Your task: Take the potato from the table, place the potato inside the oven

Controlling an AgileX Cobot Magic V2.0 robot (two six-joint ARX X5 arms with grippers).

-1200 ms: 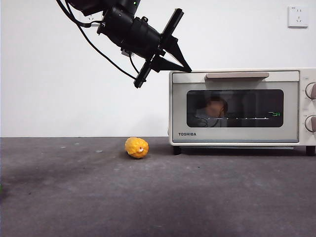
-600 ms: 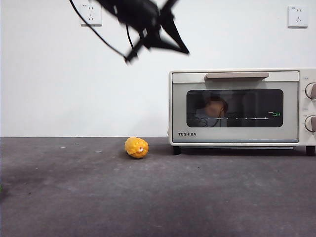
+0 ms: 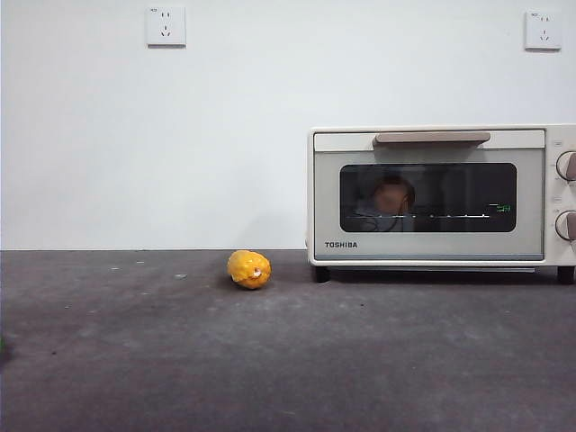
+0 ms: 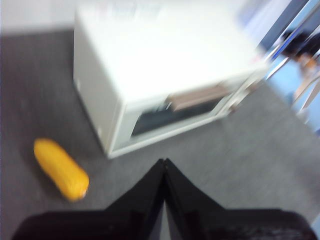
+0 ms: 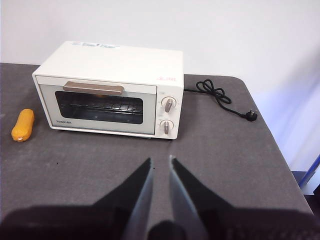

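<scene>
The potato (image 3: 393,195) sits inside the oven (image 3: 432,196), a rounded brown lump seen dimly through the dark glass door (image 3: 428,197), resting about at the level of the wire rack. The door is shut, its beige bar handle (image 3: 432,139) lying across the top edge. The oven stands on the dark grey table (image 3: 288,360), toward its right in the front view, with two round knobs (image 3: 567,194) at its right end.

Neither gripper holds or touches anything. The left gripper (image 4: 164,167) hangs above the table in front of the oven's door side, its two black jaws pressed together to a point — the picture is blurred, but no gap shows between them. The right gripper (image 5: 160,167) hovers well back from the oven, facing its door, with its jaws set a narrow slot apart and nothing between them.

A bumpy yellow-orange object (image 3: 249,269) lies on the table just beside the oven's left side, apart from it. A black power cord (image 5: 220,97) trails from behind the oven across the table. Two wall sockets (image 3: 166,26) sit high on the white wall.

A second ago a dark arm reached in from the upper left of the front view, its gripper near the oven's top corner; half a second ago it was higher and blurred — now it is gone from that view. The potato, the oven and the yellow-orange object lie as they did.
</scene>
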